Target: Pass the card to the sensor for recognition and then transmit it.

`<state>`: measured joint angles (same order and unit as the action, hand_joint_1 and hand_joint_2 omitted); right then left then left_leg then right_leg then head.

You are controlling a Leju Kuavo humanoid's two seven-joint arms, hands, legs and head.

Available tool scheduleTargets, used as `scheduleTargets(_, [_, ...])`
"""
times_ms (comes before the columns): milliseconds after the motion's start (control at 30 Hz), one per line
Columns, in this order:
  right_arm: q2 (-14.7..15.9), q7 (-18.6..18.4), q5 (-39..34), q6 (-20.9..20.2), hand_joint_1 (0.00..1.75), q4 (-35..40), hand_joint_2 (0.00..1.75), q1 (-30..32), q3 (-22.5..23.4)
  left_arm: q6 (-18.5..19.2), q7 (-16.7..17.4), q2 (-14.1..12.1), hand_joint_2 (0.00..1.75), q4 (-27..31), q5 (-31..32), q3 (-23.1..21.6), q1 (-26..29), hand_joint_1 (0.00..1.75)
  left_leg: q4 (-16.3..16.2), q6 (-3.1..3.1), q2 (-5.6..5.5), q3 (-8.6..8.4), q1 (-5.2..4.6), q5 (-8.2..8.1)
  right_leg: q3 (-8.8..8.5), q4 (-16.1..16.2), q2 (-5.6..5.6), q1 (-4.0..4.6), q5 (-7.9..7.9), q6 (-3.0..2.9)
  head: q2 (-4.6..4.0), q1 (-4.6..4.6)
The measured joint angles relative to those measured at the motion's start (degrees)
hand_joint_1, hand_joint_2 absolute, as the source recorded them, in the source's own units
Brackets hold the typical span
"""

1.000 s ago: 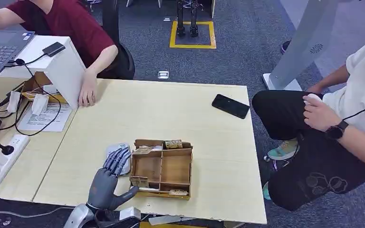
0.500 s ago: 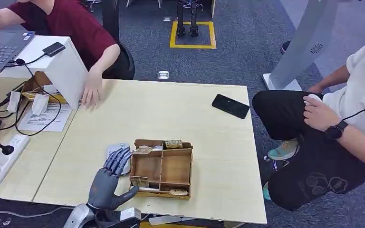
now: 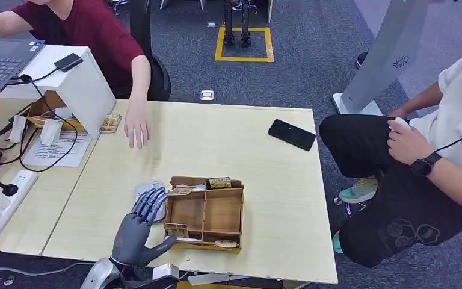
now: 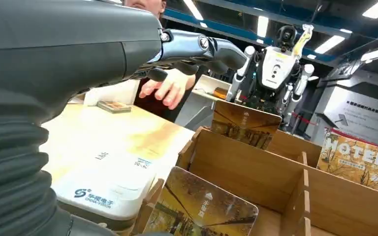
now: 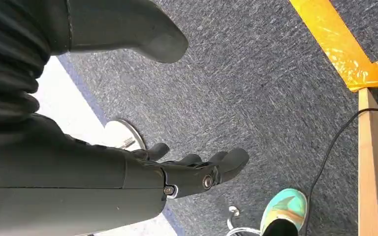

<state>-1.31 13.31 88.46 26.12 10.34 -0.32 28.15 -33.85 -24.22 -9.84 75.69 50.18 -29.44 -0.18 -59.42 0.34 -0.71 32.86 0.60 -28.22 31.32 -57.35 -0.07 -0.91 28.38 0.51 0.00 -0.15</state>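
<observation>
My left hand (image 3: 135, 227) is open and holds nothing; its fingers stretch over a small white card sensor (image 3: 146, 190) beside a wooden compartment box (image 3: 205, 214). Cards stand in the box's slots: one at the near left corner (image 3: 178, 230), one at the far edge (image 3: 219, 182). The left wrist view has the same hand (image 4: 177, 46) above the sensor (image 4: 103, 184), with a brown card (image 4: 202, 210) close by and a HOTEL card (image 4: 357, 157) further off. Another card (image 3: 110, 123) lies on the table near a person's hand (image 3: 137, 125). My right hand (image 5: 192, 169) hangs open over the carpet.
A black phone (image 3: 292, 134) lies at the table's far right. A white stand (image 3: 75, 84) with a laptop, cables and a power strip (image 3: 0, 198) fill the left desk. A person sits at the far left, another close on the right (image 3: 421, 156).
The person's hand at the far left slid rightward away from the white stand, uncovering a card on the table. My left hand has stayed over the sensor.
</observation>
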Motion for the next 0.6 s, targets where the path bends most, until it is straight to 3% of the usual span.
scheduleTargets(233, [0.0, 0.0, 0.0, 0.0, 0.0, 0.0, 1.75, 0.0, 0.0, 0.21, -0.11, 0.02, 1.75, 0.0, -0.11, 0.0, 0.0, 0.0, 0.0, 0.0, 0.0, 0.0, 0.0, 0.0, 0.0, 0.0, 0.0, 0.0, 0.0, 0.0, 0.0, 0.0])
scheduleTargets(400, [-0.02, 0.0, -0.02, 0.0, 0.0, 0.0, 1.75, 0.03, 0.0, 2.84, -1.16, 0.37, 1.75, -0.02, -2.69, 0.0, 0.89, 0.0, 0.0, 0.0, 0.01, 0.0, 0.0, 0.0, 0.03, 0.0, 0.01, 0.0, 0.0, 0.0, 0.0, 0.0])
scheduleTargets(500, [-0.02, 0.0, -0.09, 0.09, 0.0, 0.0, 1.75, 0.04, 0.02, 6.71, -2.45, 0.5, 1.75, 0.0, -8.07, 0.0, 1.09, 0.0, 0.0, 0.0, 0.01, 0.0, 0.0, 0.0, 0.02, 0.0, 0.01, 0.0, 0.0, 0.0, 0.02, 0.0])
scheduleTargets(600, [-0.02, 0.0, -0.09, 0.09, 0.0, 0.0, 1.75, 0.04, 0.0, 8.78, -2.67, 0.77, 1.75, 0.0, -8.87, 0.0, 1.13, 0.0, 0.0, 0.0, -0.01, 0.01, 0.0, 0.0, 0.02, 0.0, -0.01, 0.0, 0.0, 0.0, 0.0, 0.0])
